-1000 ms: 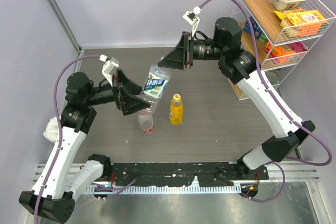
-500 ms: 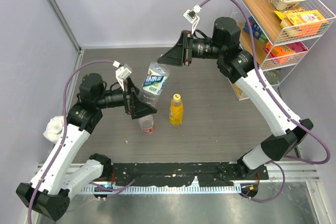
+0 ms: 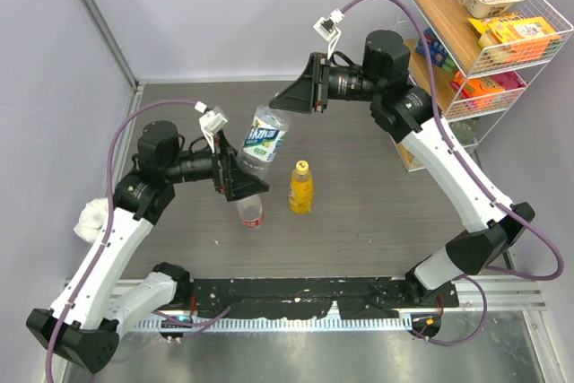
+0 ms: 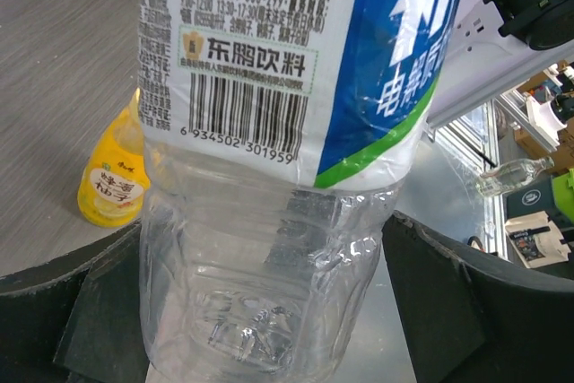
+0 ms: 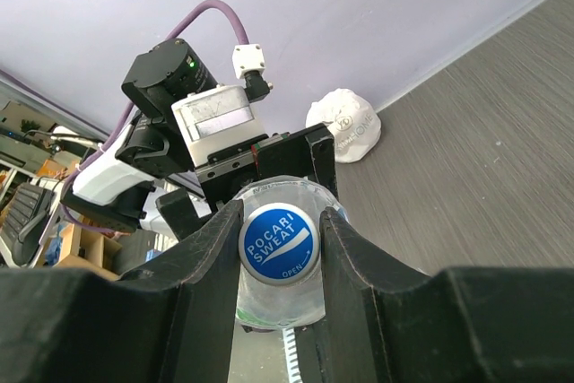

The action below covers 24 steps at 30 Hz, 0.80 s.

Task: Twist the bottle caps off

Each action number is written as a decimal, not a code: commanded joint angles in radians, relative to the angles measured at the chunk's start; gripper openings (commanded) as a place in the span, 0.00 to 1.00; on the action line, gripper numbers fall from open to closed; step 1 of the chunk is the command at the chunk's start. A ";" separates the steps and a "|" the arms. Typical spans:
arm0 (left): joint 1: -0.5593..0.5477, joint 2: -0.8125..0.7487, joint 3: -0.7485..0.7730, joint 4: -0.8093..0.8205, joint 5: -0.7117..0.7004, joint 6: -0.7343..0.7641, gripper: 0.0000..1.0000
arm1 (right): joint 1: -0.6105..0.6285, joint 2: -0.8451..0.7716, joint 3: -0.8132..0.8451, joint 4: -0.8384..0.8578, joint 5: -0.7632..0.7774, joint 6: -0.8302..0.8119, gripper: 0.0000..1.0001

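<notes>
A clear bottle with a blue-white label hangs tilted above the table between both arms. My right gripper is shut on its blue-white cap, one finger on each side of it. My left gripper is open around the bottle's clear lower body, with one finger on each side of it. The yellow-orange bottle stands upright on the table with its yellow cap on, and shows behind the held bottle. A small bottle with a red label stands just below my left gripper, which covers its top.
A wire shelf with snack boxes stands at the far right. A white crumpled wad lies by the left wall. A black rail runs along the near edge.
My left arm has pushed right toward the bottle and its jaws are still open around the bottle's base. The right gripper has stayed on the cap.
</notes>
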 commanded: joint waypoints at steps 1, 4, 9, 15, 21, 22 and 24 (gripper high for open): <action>-0.005 0.006 0.076 -0.002 -0.006 0.022 0.97 | -0.004 -0.006 -0.001 0.009 -0.028 -0.026 0.02; -0.005 0.006 0.087 0.005 0.014 0.011 0.95 | -0.009 -0.012 -0.007 -0.001 -0.033 -0.042 0.01; -0.006 0.006 0.083 0.022 0.043 -0.011 0.75 | -0.012 -0.014 -0.019 -0.003 -0.053 -0.052 0.02; -0.016 0.006 0.070 0.021 0.037 -0.024 0.47 | -0.012 -0.020 -0.025 -0.003 -0.013 -0.049 0.19; -0.037 -0.017 0.049 0.015 -0.068 -0.037 0.41 | -0.015 -0.077 -0.061 0.042 0.088 -0.042 0.80; -0.039 -0.017 0.047 0.012 -0.088 -0.038 0.41 | -0.013 -0.081 -0.061 0.040 0.114 -0.048 0.94; -0.045 -0.021 0.046 -0.001 -0.139 -0.040 0.37 | -0.022 -0.100 -0.062 0.040 0.145 -0.051 1.00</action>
